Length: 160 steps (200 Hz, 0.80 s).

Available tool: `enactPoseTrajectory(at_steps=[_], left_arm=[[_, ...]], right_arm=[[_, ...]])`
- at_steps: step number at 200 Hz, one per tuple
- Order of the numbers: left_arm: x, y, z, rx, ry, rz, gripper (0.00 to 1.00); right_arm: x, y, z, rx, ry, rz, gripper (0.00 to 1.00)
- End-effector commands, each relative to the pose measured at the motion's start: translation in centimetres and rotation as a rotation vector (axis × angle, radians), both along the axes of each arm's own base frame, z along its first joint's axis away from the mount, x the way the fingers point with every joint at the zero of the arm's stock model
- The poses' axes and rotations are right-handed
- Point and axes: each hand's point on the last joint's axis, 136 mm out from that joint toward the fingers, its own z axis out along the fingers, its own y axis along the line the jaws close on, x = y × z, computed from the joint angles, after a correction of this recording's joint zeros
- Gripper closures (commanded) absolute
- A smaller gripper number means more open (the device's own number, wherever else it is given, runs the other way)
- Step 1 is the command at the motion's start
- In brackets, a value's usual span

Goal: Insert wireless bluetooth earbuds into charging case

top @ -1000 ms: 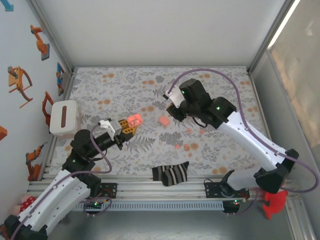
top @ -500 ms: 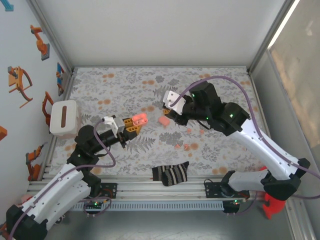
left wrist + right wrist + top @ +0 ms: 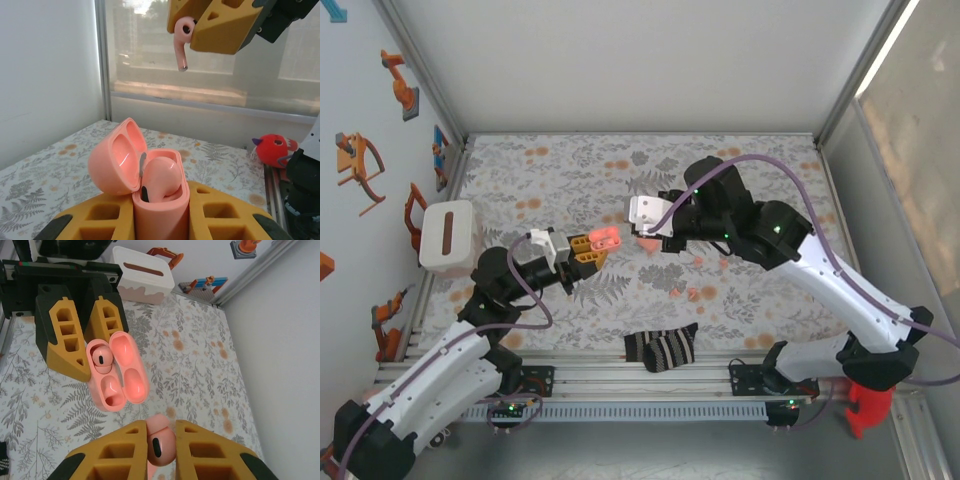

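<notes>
Floral-printed cloth [image 3: 570, 170] covers the table where two robot arms meet near its centre. The right arm [image 3: 820, 270] reaches in from the right and the left arm [image 3: 450, 370] from the near left corner. A white slotted box [image 3: 448, 237] sits at the cloth's left edge, and a striped sock [image 3: 661, 347] lies at the near edge between the two bases.

The left gripper [image 3: 592, 250] is clamped on a salmon-pink charging case [image 3: 150, 185], holding its lower body between yellow fingers [image 3: 225, 220]. The lid is swung back. In the right wrist view one socket holds a seated earbud [image 3: 101, 359], while the socket beside it [image 3: 111, 392] is bare.

The right gripper [image 3: 160, 452] pinches a second earbud [image 3: 182, 42] tightly between its own yellow fingers [image 3: 210, 455]. Seen from the left wrist camera, this earbud hangs stem-down in the air above the open case, apart from it. Seen from overhead, the two grippers almost face each other, with the case between them.

Several tiny coral-red nubs [image 3: 692, 295] lie scattered on the cloth, to the near side of the right gripper.
</notes>
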Motion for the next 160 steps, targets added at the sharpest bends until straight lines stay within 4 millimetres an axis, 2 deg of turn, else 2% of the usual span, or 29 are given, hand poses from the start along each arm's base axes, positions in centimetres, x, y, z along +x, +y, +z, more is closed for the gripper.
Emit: enactPoseTrajectory(at_steps=[1,66,160], left_arm=[[-1.0,-0.2,2.8,-0.049,-0.056,-0.052,1.00],[-1.4,-0.5,3.3,-0.054,-0.057,-0.087,1.00],[-1.5,-0.5,3.4,-0.057,-0.062,-0.088,1.00]], right_arm=[[-0.2,0.2,0.2,-0.037,-0.061,0.031,0.85],[0.0,1.4,-1.0,-0.083,-0.118,0.053,0.86],[-0.9,3.2,-1.5,-0.067,-0.112,0.111,0.86]])
